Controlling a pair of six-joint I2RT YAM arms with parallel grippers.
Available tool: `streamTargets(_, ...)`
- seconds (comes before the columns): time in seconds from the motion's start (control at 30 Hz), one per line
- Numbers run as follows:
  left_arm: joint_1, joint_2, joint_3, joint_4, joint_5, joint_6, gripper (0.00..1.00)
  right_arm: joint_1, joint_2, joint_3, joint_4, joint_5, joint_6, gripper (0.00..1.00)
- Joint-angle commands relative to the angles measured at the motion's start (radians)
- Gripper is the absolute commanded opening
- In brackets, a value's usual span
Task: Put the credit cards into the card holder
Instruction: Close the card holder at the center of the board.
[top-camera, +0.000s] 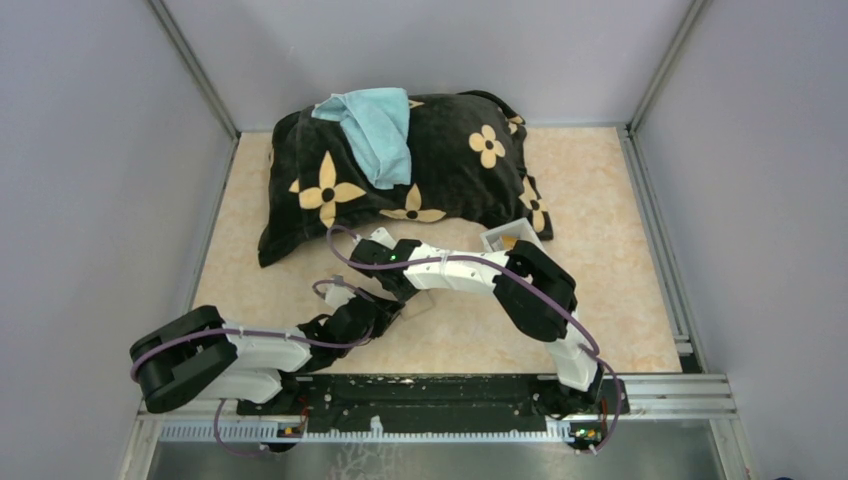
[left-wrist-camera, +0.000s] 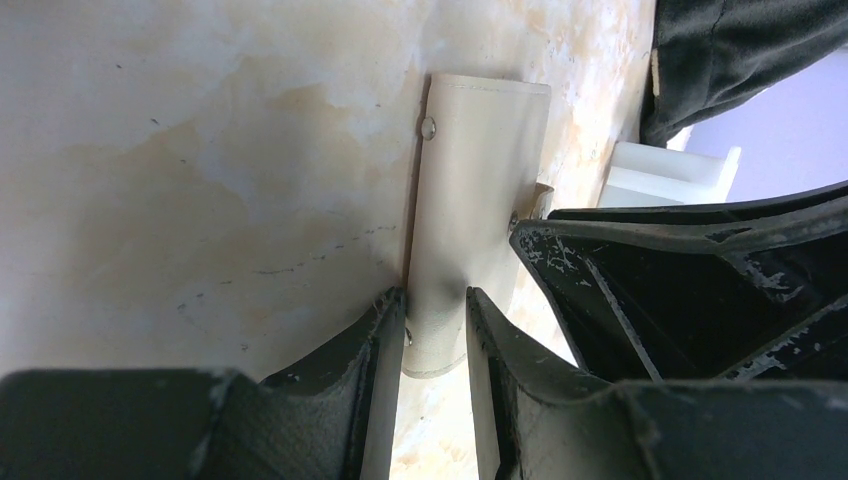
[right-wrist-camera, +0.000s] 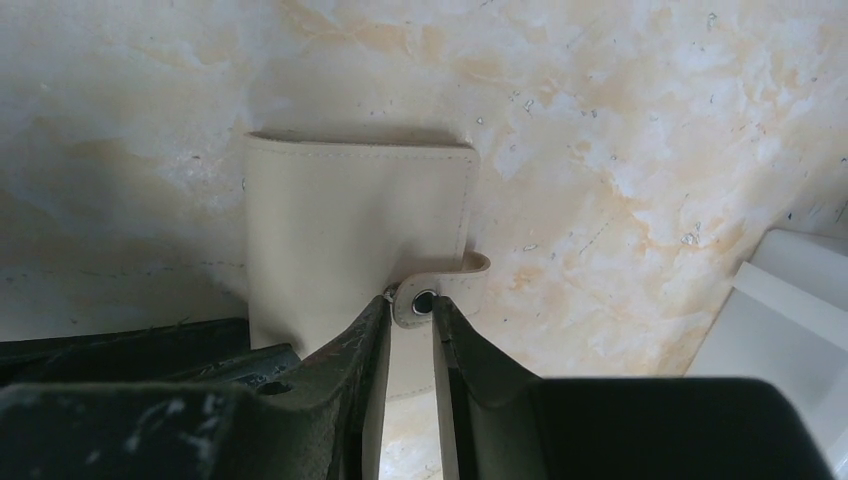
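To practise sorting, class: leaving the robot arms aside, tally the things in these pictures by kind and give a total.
pillow: 1
blue cloth: 1
card holder: 1
white tray: 1
yellow card: at least 1
Total: at least 5

Left arm (top-camera: 262, 352): white shells between black joint housings.
Right arm (top-camera: 462, 270): same white-and-black build, with a bulky black elbow.
Cables (top-camera: 566, 316): purple, looping along each arm.
Left gripper (left-wrist-camera: 435, 300): black fingers, edges scuffed pale.
Right gripper (right-wrist-camera: 410, 308): black fingers, tips chipped.
Base plate (top-camera: 430, 392): black, along the bench's near edge.
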Motion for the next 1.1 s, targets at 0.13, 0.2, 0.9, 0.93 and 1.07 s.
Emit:
streamTargets(0.13,0.002,0.039,-0.033,-0.134,0.033,0.046,0.38,-0.003,-0.009,0.049,0.009,0.009,-0.018,0.17)
streamTargets(0.2,0.004,0.039,-0.032,-0.134,0.033,0.046,0.38,-0.003,-0.005,0.053,0.008,0.010,-0.020,0.12)
streamTargets(0.9,0.025,0.047,-0.026,-0.125,0.043,0.071,0.38,-0.004,-0.023,0.040,0.041,-0.013,-0.049,0.05)
streamTargets(0.93,0.026,0.049,-0.025,-0.125,0.045,0.074,0.38,-0.004,-0.026,0.038,0.041,-0.015,-0.049,0.05)
streamTargets(1.07,0.028,0.052,-0.022,-0.125,0.044,0.077,0.38,-0.006,-0.036,0.025,0.042,-0.019,-0.049,0.05)
